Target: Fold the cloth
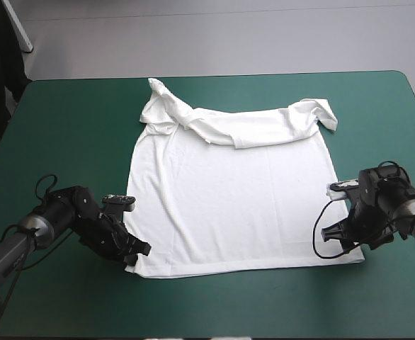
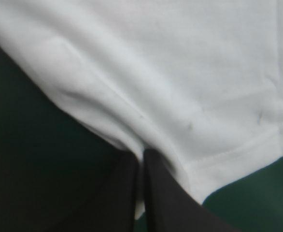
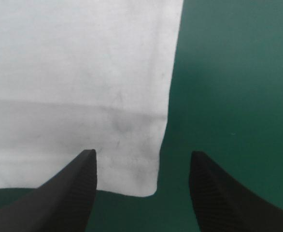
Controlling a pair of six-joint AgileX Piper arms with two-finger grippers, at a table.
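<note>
While left jaws clamp the T-shirt (image 1: 229,205), tips hidden, right jaws gape around its corner.

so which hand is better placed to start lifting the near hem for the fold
Left. The left hand is shut on the T-shirt at its near left corner, ready to lift. The right hand is open, with the near right corner lying between its two sides, not yet pinched.
</note>
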